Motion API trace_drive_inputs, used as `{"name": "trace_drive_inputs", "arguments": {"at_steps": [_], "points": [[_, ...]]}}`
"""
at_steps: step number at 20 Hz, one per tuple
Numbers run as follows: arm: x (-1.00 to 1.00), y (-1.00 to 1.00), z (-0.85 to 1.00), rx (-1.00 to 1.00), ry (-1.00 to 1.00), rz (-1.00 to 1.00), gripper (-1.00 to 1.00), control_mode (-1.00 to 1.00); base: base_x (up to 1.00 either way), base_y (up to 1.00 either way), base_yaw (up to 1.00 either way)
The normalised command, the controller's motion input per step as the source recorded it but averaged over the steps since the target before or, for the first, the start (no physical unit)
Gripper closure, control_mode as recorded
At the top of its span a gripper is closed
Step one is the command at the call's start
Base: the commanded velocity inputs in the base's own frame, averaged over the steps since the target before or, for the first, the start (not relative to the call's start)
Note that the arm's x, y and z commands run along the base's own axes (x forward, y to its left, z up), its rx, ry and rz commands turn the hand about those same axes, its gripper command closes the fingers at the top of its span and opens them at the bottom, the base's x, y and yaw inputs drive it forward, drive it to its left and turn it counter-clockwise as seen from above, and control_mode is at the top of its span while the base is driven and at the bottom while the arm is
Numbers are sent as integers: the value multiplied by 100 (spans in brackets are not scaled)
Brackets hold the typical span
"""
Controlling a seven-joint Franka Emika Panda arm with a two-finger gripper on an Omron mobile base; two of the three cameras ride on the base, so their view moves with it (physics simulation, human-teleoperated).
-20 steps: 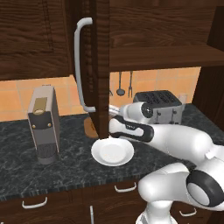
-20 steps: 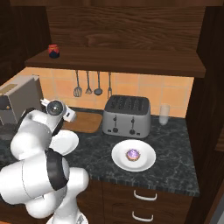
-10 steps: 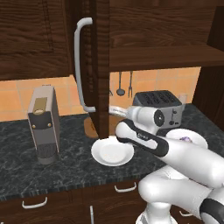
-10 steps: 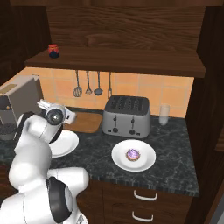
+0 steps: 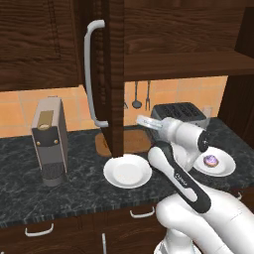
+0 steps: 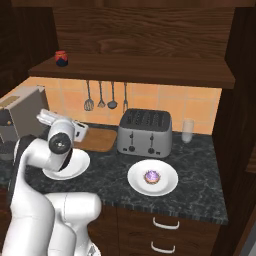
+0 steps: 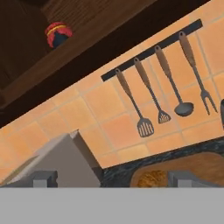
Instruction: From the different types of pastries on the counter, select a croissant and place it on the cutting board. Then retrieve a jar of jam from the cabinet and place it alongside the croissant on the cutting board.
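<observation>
Now croissant [image 7: 151, 178] lies on cutting board [image 7: 205, 164], long axis along board; tool [image 7: 113, 178] released, holding nothing

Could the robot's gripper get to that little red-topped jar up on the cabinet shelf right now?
Probably yes. The cabinet door stands swung open, the jar of jam sits near the shelf's front edge with nothing in front of it, and the gripper is open and empty; it must rise from counter height first.

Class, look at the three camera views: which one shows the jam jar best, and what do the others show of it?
The hand view: the jar is largest there, its red band and dark body clear on the cabinet shelf. The right base view shows it small on the shelf's left end. In the left base view I cannot make it out.
</observation>
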Motion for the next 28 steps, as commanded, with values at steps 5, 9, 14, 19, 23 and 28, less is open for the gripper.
{"name": "trace_drive_inputs", "arguments": {"at_steps": [5,9,14,19,23,28], "points": [[-56,-25,86,0,13,0,-100,-100,0,0,0],[-31,-5,85,0,15,0,-100,-100,0,0,0],[-18,0,100,0,24,0,-100,-100,0,0,0],[0,3,61,0,15,2,-100,-100,0,0,0],[0,0,28,-2,-9,8,-100,-100,0,0,0],[0,0,17,-20,-21,24,-100,-100,0,0,0]]}}
